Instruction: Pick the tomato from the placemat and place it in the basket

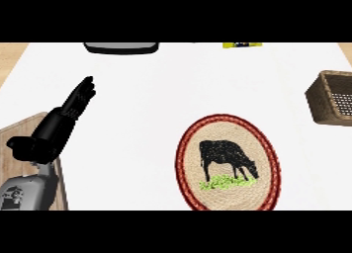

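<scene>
An oval woven placemat (pixel 261 143) with a red rim and a black cow picture lies on the white counter, right of centre near the lower edge. No tomato shows on it or anywhere else in the head view. A brown wicker basket (pixel 324 97) stands at the right edge, partly cut off. My left hand (pixel 56 127) is at the left, fingers straight and pointing up the counter, open and holding nothing, well to the left of the placemat. My right hand does not show.
A dark grey object (pixel 120 47) sits at the counter's far edge, with a small yellow item (pixel 242 45) further right. A wooden surface (pixel 15 132) lies at the lower left beside my left forearm.
</scene>
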Controlling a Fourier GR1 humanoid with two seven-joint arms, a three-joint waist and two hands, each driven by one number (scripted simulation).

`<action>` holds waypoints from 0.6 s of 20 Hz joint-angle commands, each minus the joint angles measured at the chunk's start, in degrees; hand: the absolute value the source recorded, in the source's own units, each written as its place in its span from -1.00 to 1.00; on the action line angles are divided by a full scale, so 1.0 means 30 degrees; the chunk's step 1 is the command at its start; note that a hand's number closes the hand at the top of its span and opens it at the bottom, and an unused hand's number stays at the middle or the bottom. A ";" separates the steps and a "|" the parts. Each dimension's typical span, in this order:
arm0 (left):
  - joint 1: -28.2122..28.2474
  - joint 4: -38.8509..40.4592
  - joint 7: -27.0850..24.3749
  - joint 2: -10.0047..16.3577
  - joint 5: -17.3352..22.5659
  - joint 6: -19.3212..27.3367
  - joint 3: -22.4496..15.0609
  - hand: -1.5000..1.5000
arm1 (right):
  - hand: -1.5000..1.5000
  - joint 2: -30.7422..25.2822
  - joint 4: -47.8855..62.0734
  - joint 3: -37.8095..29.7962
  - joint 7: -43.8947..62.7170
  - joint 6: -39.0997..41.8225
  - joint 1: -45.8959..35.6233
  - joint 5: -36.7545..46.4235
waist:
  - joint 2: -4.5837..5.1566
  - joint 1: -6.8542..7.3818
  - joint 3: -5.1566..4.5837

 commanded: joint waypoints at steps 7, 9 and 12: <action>0.0442 -0.0464 -0.0052 -0.0311 -0.0081 0.0062 -0.0218 0.00 | -1.00 -0.1473 0.4972 -0.0259 -0.2987 0.1377 -0.3671 0.0478 | 0.0049 0.0149 0.0002; -0.0704 0.0241 0.0533 0.0019 0.0131 0.0101 0.0354 0.00 | -1.00 -0.0726 0.3586 -0.0589 -0.2072 0.1668 -0.3529 -0.0472 | -0.0041 -0.0154 -0.0012; 0.0170 -0.0290 0.0309 -0.0011 -0.0173 -0.0008 -0.0058 0.00 | -1.00 -0.1315 0.4711 -0.1423 -0.0922 0.2098 -0.4560 -0.1282 | -0.0030 -0.0043 -0.0013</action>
